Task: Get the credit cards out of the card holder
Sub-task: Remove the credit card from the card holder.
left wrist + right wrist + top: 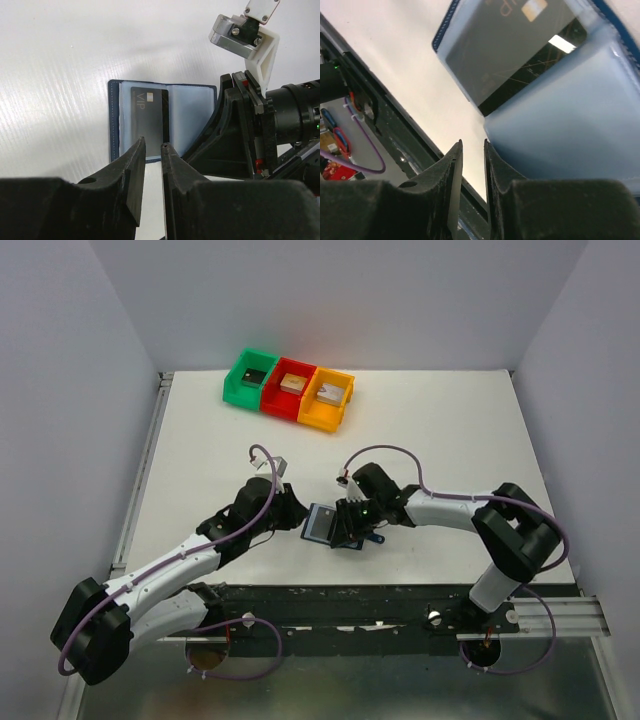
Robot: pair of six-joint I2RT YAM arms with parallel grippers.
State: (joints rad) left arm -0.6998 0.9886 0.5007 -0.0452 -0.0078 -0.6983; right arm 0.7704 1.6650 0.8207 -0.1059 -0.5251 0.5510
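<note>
Arms bent inward — left pincer (300,519), right pincer (345,524) flanking the card holder (322,524).

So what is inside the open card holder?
The card holder shows a black card in one sleeve; the other sleeve looks empty. Cards behind these pages, if any, are covered.

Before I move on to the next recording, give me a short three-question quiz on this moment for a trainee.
1. True or false: the card holder lies closed.
2. Which colour is the card showing in its sleeve? A black, B silver, C tan-gold.
3. How many coloured bins stand side by side?
Key: 1 false; 2 A; 3 three.
</note>
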